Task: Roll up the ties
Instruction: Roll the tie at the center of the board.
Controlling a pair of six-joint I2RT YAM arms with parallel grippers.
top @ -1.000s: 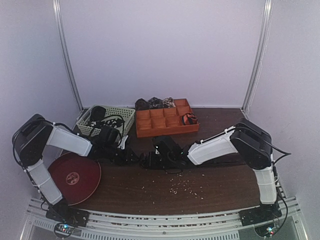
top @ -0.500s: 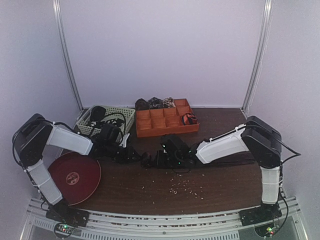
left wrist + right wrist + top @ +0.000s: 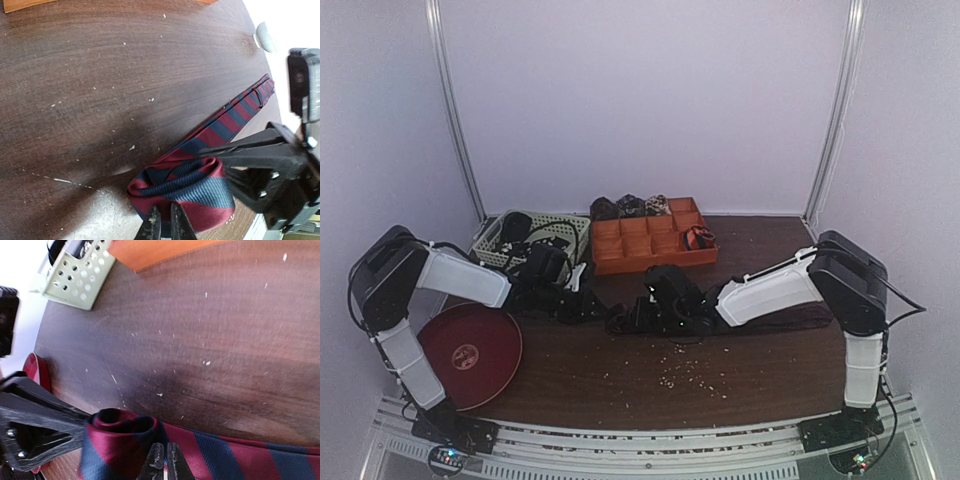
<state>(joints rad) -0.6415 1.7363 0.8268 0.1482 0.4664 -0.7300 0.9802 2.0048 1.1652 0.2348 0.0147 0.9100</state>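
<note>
We see one red-and-navy striped tie [image 3: 185, 187], partly coiled. Our left gripper [image 3: 164, 212] and right gripper [image 3: 164, 450], two in all, both pinch it.

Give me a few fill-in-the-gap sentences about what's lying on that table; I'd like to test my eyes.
1. The striped tie in the middle is dark red and ___.
2. The compartmented tray at the back is ___ in colour.
3. The round red plate lies near the ___ arm's base.

Missing words: blue; orange; left.
</note>
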